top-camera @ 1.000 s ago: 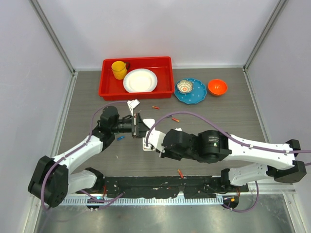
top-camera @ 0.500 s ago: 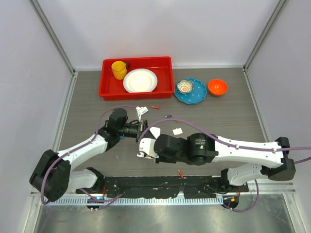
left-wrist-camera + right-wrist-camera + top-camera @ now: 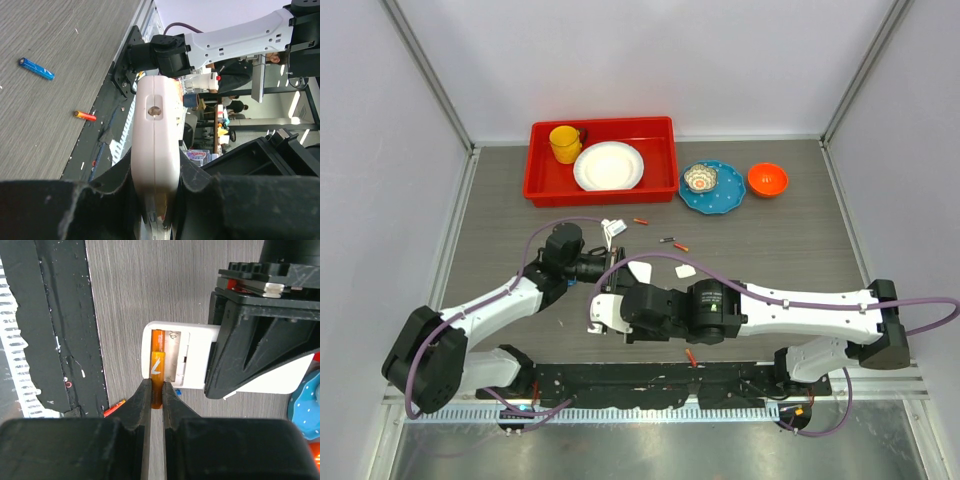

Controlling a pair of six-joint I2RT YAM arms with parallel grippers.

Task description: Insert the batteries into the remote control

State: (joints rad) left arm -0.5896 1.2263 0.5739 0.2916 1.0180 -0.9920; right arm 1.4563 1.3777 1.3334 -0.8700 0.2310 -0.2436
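Note:
The white remote control (image 3: 155, 120) stands edge-on between the fingers of my left gripper (image 3: 155, 175), which is shut on it. Seen from the right wrist, the remote control (image 3: 192, 357) has its battery bay open toward the camera. My right gripper (image 3: 156, 390) is shut on an orange battery (image 3: 156, 367) whose far end lies in the bay's left slot. From above, the left gripper (image 3: 604, 270) and right gripper (image 3: 603, 302) meet mid-table and partly hide the remote. Loose batteries lie on the table: red (image 3: 640, 220), dark (image 3: 666, 240), orange (image 3: 681, 246), red (image 3: 691, 355) and blue (image 3: 36, 68).
At the back, a red tray (image 3: 545, 185) holds a yellow cup (image 3: 565, 143) and a white plate (image 3: 609, 165). To its right are a blue plate (image 3: 725, 200) with a small bowl and an orange bowl (image 3: 767, 179). One white scrap lies near the arms. A black rail (image 3: 650, 380) runs along the near edge.
The right arm has swung left and nearer the rail, bringing its gripper beside the left gripper. The left gripper shifted right and slightly nearer with the remote, then stayed put.

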